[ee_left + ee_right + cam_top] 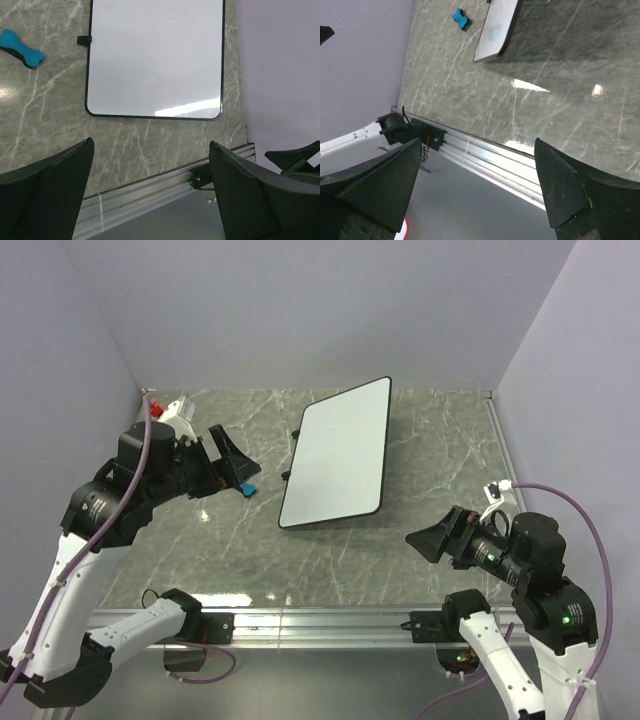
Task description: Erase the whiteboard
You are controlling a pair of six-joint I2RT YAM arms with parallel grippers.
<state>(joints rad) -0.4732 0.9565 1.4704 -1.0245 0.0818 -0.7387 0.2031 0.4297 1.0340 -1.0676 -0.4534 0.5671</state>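
The whiteboard (338,455) lies tilted in the middle of the marble table, and I see no marks on it. It also shows in the left wrist view (155,55) and, at a slant, in the right wrist view (497,30). A small blue eraser (247,489) lies on the table left of the board, seen too in the wrist views (21,48) (461,19). My left gripper (232,462) is open and empty, raised just left of the eraser (151,145). My right gripper (425,540) is open and empty at the front right, away from the board (477,142).
An aluminium rail (320,618) runs along the table's near edge. A white and red object (170,408) sits at the back left corner. Lavender walls close in the back and both sides. A small black clip (84,40) sticks out of the board's left edge.
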